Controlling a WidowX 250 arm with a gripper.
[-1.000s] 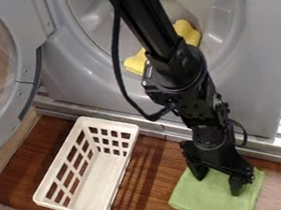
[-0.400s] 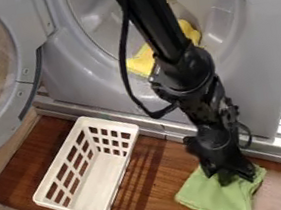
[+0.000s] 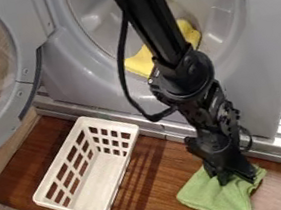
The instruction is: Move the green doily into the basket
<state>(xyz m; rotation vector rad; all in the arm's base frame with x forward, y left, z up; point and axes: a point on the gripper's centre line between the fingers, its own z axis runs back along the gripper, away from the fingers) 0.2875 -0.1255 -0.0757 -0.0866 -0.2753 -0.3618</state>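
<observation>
The gripper (image 3: 235, 177) pinches the green cloth (image 3: 216, 198) on the wooden board (image 3: 160, 185), well apart from the upright white basket (image 3: 100, 180); the grey drum (image 3: 216, 15) holds a yellow cloth (image 3: 140, 62).

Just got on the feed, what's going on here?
The robot arm's tool is closed on the upper part of the green cloth, bunching it, with the rest spread on the wooden surface. The cloth is not in the white plastic basket yet; that stands to the left in the picture. Behind the arm, a yellow cloth lies in the open drum of a front-loading machine.
</observation>
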